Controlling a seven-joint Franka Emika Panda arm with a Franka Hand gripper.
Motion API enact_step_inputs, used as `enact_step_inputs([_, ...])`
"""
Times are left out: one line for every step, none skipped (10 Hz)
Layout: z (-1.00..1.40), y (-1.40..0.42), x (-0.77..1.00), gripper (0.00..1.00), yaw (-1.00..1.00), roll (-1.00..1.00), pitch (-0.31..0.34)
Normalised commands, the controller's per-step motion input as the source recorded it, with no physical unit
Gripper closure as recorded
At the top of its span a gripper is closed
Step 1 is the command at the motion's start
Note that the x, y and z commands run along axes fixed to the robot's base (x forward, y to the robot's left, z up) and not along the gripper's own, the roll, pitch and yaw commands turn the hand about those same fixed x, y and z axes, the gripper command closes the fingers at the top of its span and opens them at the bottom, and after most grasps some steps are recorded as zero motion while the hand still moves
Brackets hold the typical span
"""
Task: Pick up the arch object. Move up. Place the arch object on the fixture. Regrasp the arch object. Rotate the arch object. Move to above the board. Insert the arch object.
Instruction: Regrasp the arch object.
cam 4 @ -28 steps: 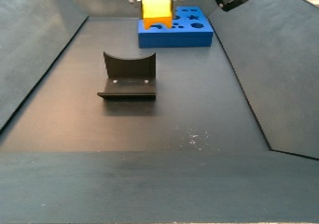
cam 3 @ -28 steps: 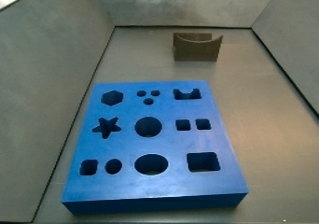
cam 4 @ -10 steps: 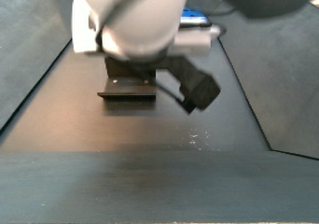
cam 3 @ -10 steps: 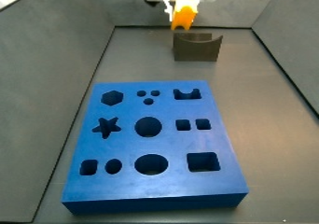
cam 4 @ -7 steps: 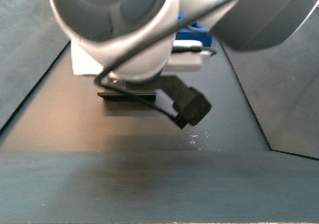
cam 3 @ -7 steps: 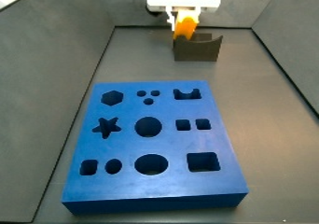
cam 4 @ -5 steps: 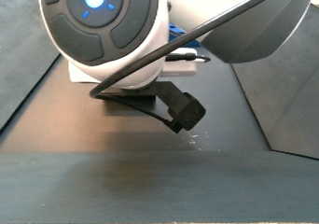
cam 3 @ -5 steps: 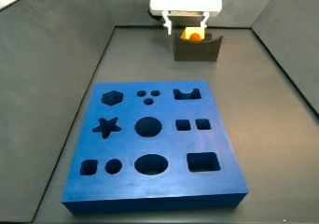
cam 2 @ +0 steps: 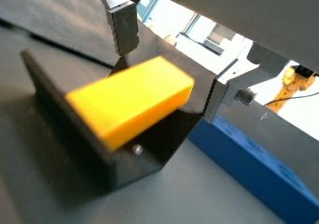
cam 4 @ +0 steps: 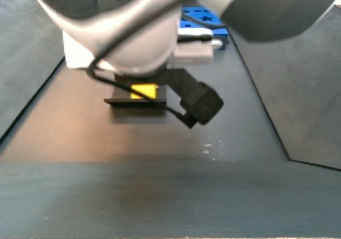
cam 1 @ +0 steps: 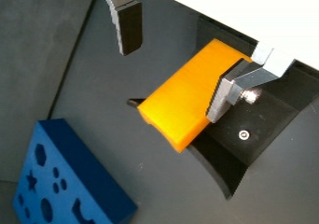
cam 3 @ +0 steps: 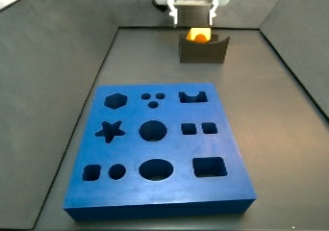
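Fingers (cam 1: 233, 90) of the gripper (cam 1: 174, 55) are seen spread apart in both wrist views, one silver plate (cam 2: 121, 29) standing clear of the yellow block (cam 2: 130, 97) and the other just beside it; whether that one touches cannot be told. The yellow block (cam 1: 189, 95) is seated in the dip of the dark fixture (cam 2: 75, 125). In a side view the gripper (cam 3: 194, 4) is placed directly over the fixture (cam 3: 202, 49), at 12 o'clock from the blue board (cam 3: 157, 148), which lies well apart on the floor (cam 3: 286, 119). In a side view the arm hides most of the fixture (cam 4: 136, 99).
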Motion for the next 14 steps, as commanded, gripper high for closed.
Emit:
enact_step_inputs([1.00,0.00,-0.02,0.00,-0.03,0.03,0.079])
enact_step_inputs([0.93,0.01,-0.02,0.00,-0.04,0.04,0.072])
enact_step_inputs([0.79,0.00,-0.03,0.00,-0.04,0.04,0.067])
enact_step_inputs([0.61,0.01,-0.03,0.00,-0.05,0.04,0.054])
enact_step_inputs([0.52,0.00,-0.03,0.00,-0.05,0.04,0.047])
enact_step_inputs([0.84,-1.00,0.28,0.00,0.01,1.00,0.061])
enact_step_inputs([0.78,-1.00,0.28,0.00,0.01,1.00,0.061])
enact_step_inputs([0.72,-1.00,0.20,0.00,0.01,1.00,0.058])
enact_step_inputs([0.68,-1.00,0.13,0.00,0.01,1.00,0.053])
enact_step_inputs([0.49,-0.86,0.05,0.00,0.01,1.00,0.047])
enact_step_inputs([0.37,-0.77,0.02,0.00,0.01,1.00,0.044])
enact_step_inputs([0.12,-0.58,-0.02,0.00,0.01,1.00,0.038])
enact_step_inputs([0.04,-0.44,-0.02,0.00,0.01,1.00,0.033])
enact_step_inputs([0.04,-0.28,-0.03,0.00,0.01,1.00,0.031])
